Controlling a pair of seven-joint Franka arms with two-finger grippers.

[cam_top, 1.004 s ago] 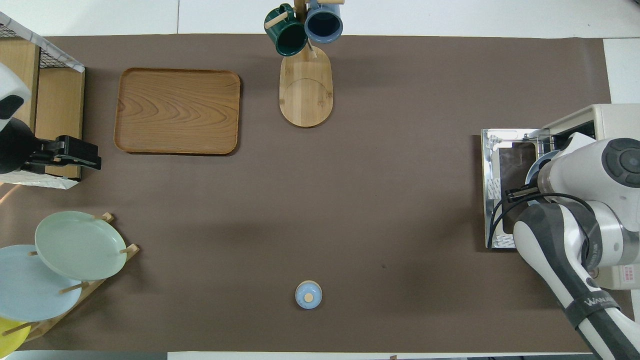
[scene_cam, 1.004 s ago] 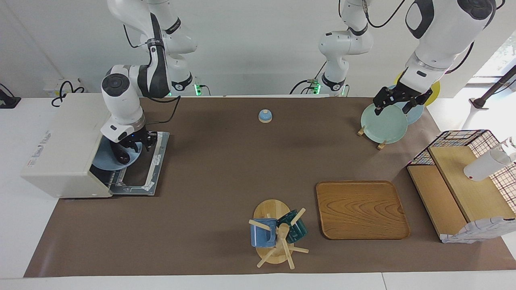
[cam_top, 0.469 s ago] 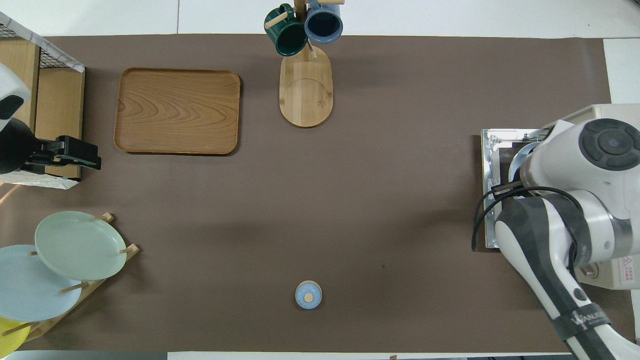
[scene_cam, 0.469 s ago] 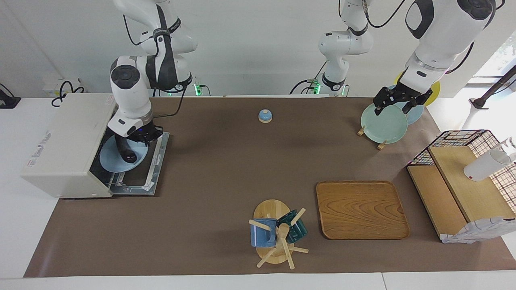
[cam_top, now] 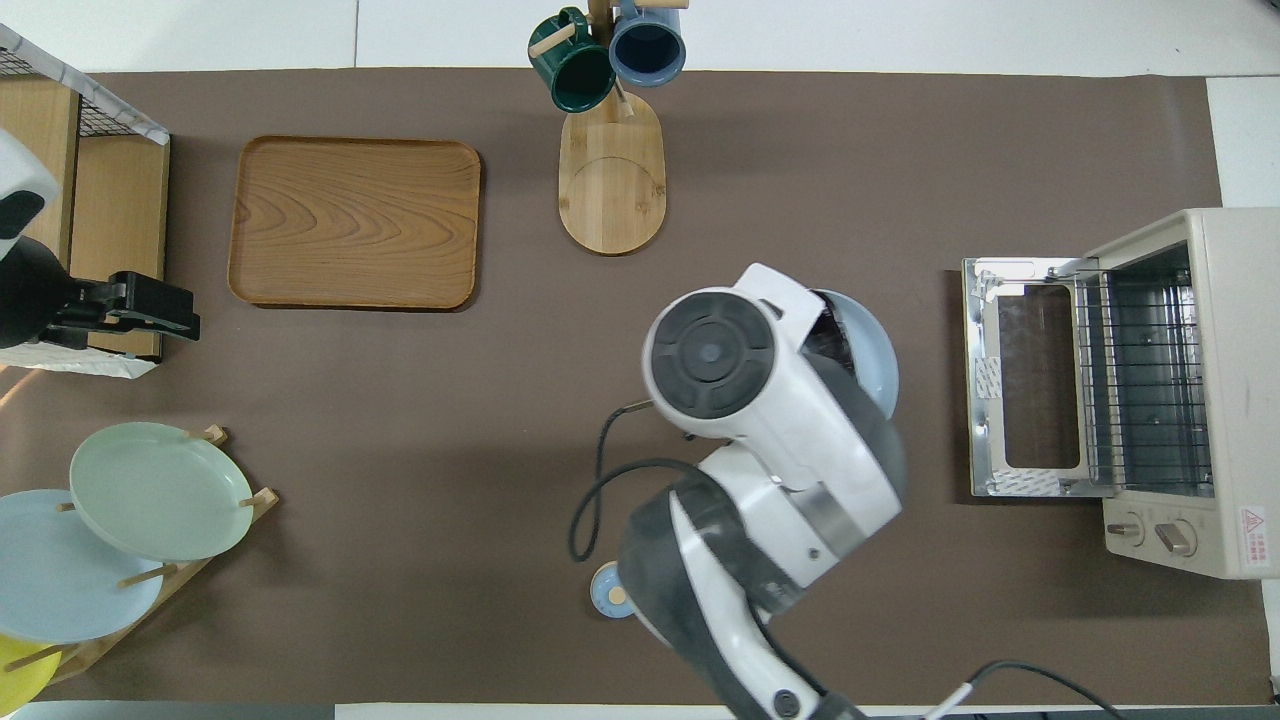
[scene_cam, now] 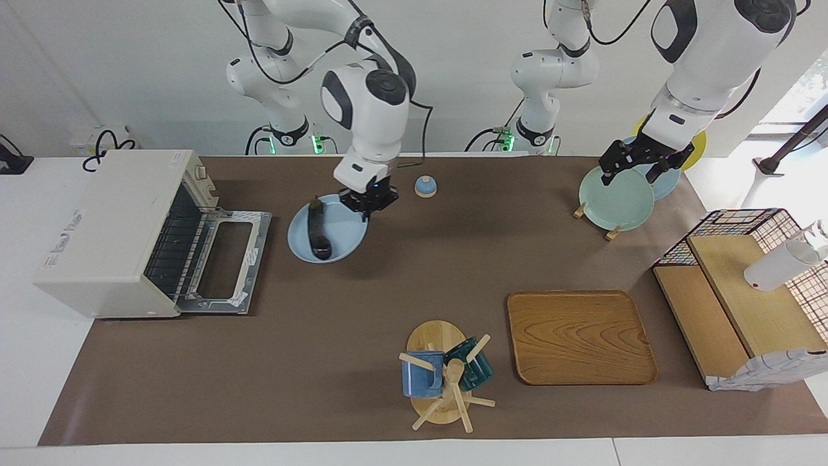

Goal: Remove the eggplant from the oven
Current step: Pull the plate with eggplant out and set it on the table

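The dark eggplant lies on a light blue plate beside the oven, toward the table's middle. My right gripper is shut on that plate's rim at the edge nearest the bell. The plate is held up off the mat. The oven door hangs open and the wire rack inside is bare. From overhead my right arm covers the eggplant, and only a crescent of the plate shows. My left gripper waits open between the plate rack and the tray.
A small blue bell stands close to the right gripper. A mug tree and a wooden tray sit at the table's edge farthest from the robots. A green plate leans in its rack, and a wire shelf fills the left arm's end.
My right arm has drawn the blue plate with the eggplant out of the oven and carried it toward the middle of the table. The left arm has stayed still.
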